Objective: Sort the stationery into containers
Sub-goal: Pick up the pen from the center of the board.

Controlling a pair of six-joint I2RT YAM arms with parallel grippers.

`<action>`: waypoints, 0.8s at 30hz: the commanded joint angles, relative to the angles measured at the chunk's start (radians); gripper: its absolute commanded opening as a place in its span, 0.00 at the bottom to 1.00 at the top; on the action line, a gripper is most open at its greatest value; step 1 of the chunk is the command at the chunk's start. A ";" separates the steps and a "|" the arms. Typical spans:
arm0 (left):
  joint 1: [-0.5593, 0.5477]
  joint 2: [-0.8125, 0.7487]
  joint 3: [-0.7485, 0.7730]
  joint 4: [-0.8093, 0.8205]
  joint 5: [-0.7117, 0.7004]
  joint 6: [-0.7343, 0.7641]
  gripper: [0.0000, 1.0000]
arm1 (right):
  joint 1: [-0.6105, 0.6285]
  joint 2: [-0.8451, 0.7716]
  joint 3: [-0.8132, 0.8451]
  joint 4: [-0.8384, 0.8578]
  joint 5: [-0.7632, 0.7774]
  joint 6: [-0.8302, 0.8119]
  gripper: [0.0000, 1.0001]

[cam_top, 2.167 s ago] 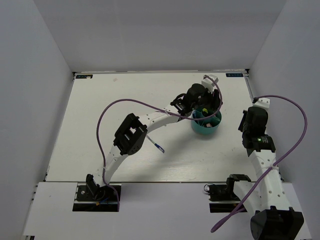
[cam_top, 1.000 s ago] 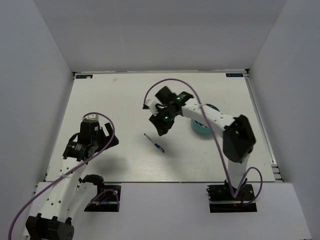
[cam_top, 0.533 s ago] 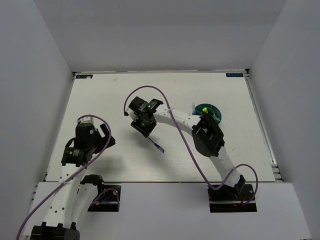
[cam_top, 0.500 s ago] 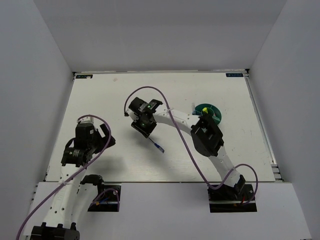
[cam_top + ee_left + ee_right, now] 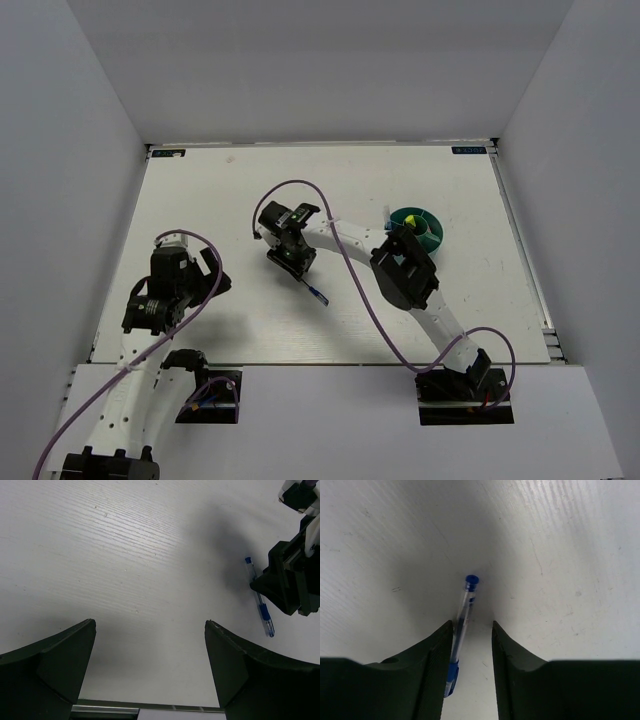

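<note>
Pen first: the blue pen (image 5: 464,611) lies flat on the table (image 5: 560,555), well apart from the teal tub (image 5: 433,236). My right hand (image 5: 471,629) stands low over it with its fingers (image 5: 435,670) parted, one on each side of the barrel and nothing gripped yet. The barrel runs slantwise, close against one finger, so I judge I should centre over it and settle right down before closing, or it may roll or pivot out; my left hand (image 5: 149,625) hangs wide open and empty off to the side.
</note>
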 commanded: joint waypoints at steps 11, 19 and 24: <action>0.005 -0.034 -0.003 0.018 -0.006 0.012 1.00 | 0.019 0.044 -0.137 0.001 0.109 0.030 0.26; 0.003 -0.037 0.000 0.018 -0.012 0.014 1.00 | 0.026 0.013 -0.242 0.024 0.106 0.044 0.05; 0.005 -0.041 -0.003 0.015 -0.018 0.014 1.00 | 0.019 -0.047 -0.262 0.016 0.064 0.029 0.00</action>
